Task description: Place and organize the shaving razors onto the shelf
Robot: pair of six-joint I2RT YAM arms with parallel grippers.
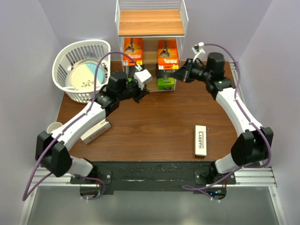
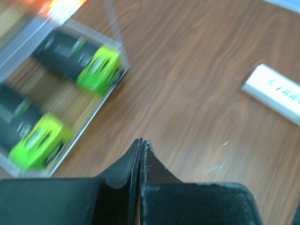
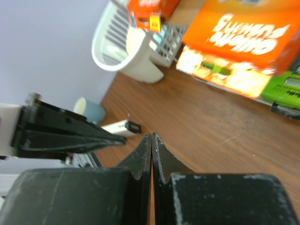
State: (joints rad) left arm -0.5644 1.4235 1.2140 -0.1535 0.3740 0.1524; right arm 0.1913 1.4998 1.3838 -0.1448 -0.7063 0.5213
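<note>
Currently shelf [image 1: 151, 22] holds four razor packs [image 1: 168, 52]; basket [image 1: 62, 60], seemingly plate [image 1: 87, 75]; left gripper [image 2: 142, 143], right gripper [image 3: 152, 137] closed.

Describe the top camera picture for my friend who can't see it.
Two robot arms reach over a brown table, left gripper and right gripper shut, toward a shelf holding two orange boxes and two black-and-green packs. Two white boxes lie on the table; a basket stands far left.

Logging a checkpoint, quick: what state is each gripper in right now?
Left gripper: closed, holding nothing.
Right gripper: closed, holding nothing.
</note>
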